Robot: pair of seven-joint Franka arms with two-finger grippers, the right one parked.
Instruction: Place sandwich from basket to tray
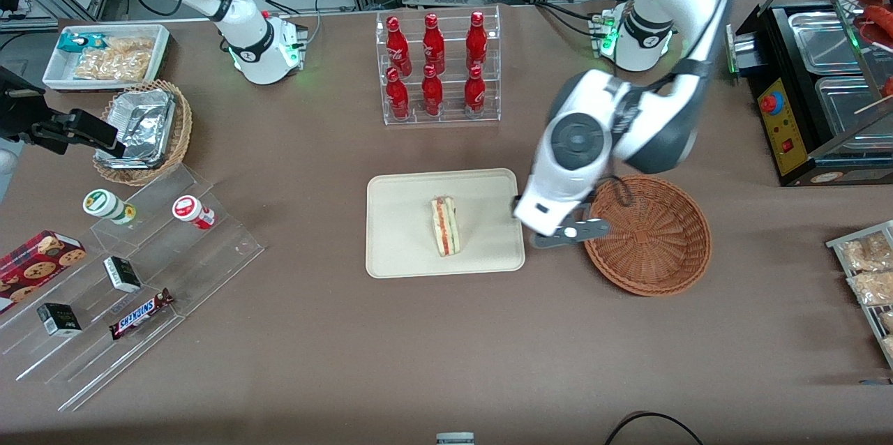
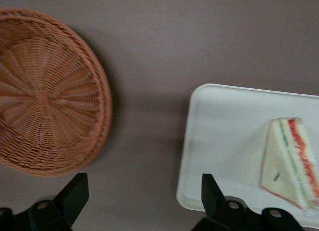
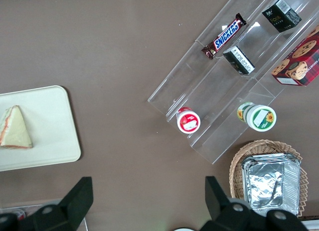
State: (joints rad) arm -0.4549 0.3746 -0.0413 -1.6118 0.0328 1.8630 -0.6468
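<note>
- I see the sandwich (image 1: 445, 225) lying on the tray (image 1: 398, 250).
- The basket (image 1: 652, 236) sits beside the tray, toward my working arm's end of the table.
- My gripper (image 2: 144, 201) hangs above the table strip between tray and basket, fingers spread.

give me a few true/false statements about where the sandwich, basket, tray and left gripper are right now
1. The sandwich lies on the tray. True.
2. The basket holds a second sandwich. False: the basket is empty.
3. The gripper is shut on the sandwich. False: its fingers are open and hold nothing, above bare table between basket and tray.
4. The basket rests on the tray. False: they sit apart, side by side on the table.
5. Six red bottles stand in a clear rack, farther from the front camera than the tray. True.
</note>
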